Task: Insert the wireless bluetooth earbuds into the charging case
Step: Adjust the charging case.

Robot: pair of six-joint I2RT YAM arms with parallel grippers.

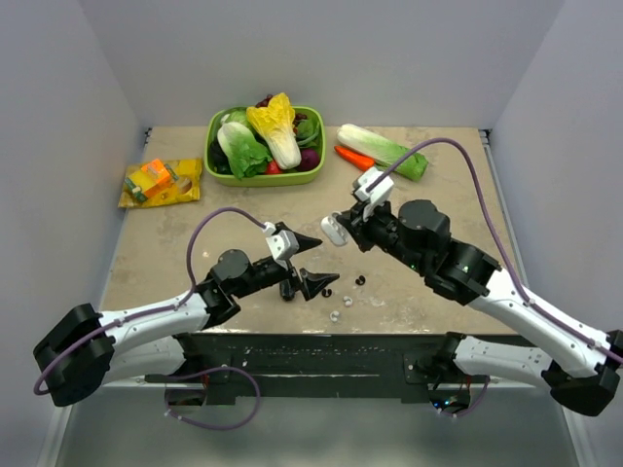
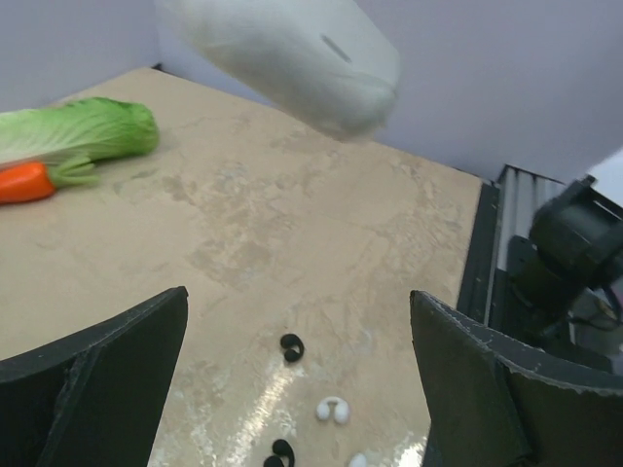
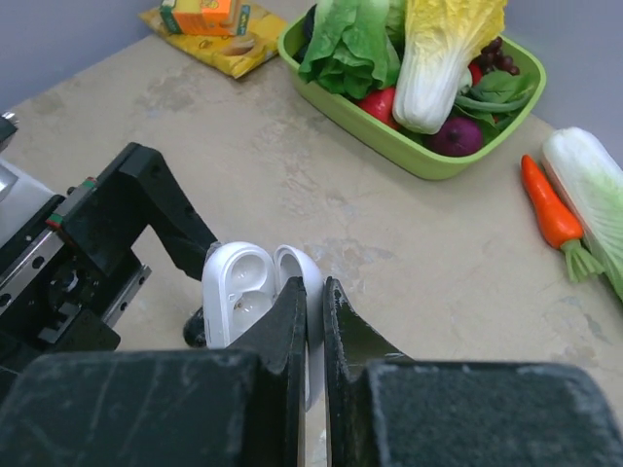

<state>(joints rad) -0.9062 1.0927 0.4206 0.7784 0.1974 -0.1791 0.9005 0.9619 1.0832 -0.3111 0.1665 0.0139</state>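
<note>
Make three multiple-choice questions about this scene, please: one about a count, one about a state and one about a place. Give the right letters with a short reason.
1. How many black earbuds lie on the table?
A) none
B) two
C) five

2. How are the left arm's fingers?
A) open, nothing between them
B) shut on an earbud
C) shut tight on nothing

3. Where is the white charging case?
A) flat on the table
B) between the left arm's fingers
C) between the right arm's fingers

Answers:
1 B: the top view and the left wrist view both show two black buds on the table.
2 A: the left wrist view shows a wide gap with only the table behind it.
3 C: the right wrist view shows these fingers closed on the opened case.
</note>
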